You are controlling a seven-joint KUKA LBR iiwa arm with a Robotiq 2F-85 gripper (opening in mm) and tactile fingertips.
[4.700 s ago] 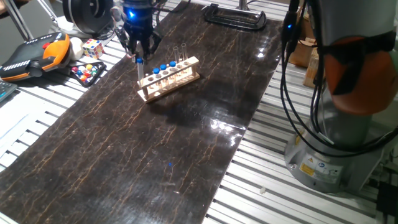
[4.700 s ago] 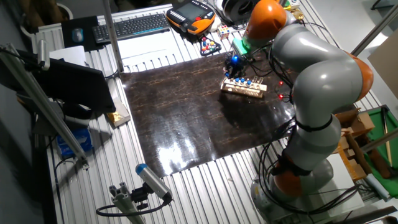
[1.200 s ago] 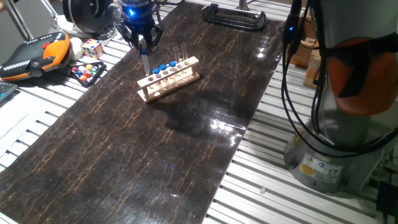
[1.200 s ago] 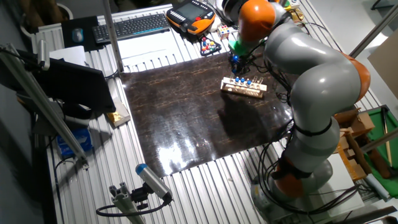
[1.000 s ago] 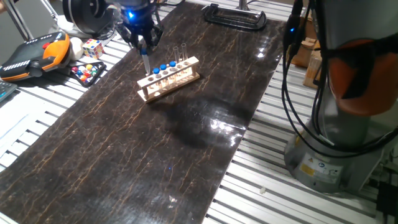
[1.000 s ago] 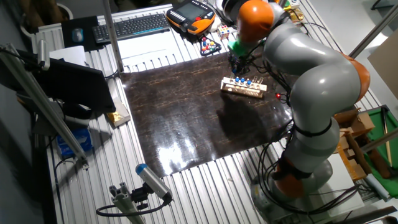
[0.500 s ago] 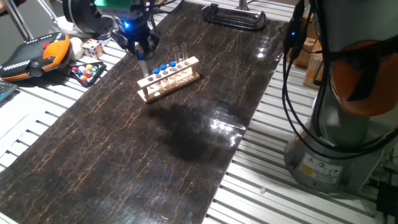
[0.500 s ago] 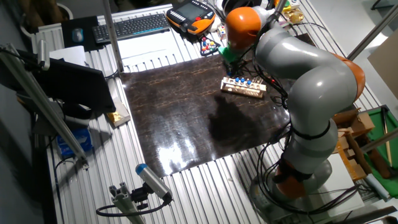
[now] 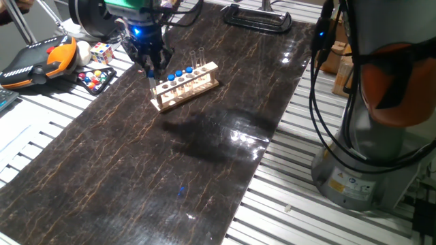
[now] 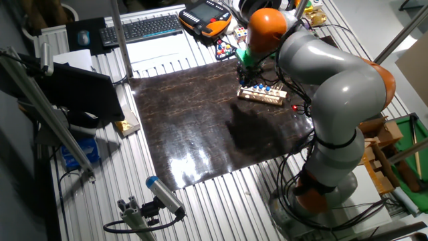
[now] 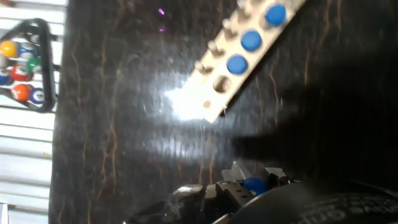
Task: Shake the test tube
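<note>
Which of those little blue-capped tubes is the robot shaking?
Find the wooden rack on the dark mat. Just beyond its end, the gripper holds the test tube in the air. Unlike the three capped tubes in the rack, it sits in no hole.

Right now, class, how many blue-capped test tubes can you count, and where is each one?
4: three stand in the wooden rack, caps at and; the fourth test tube is held in the gripper beside the rack.

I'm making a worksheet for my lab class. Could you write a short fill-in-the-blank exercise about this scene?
1. The gripper holds a test tube with a ____ cap.
2. In the hand view, the wooden rack shows three capped tubes and one ____ hole.
3. The rack stands on a ____ mat.

Missing words: blue; empty; dark
</note>
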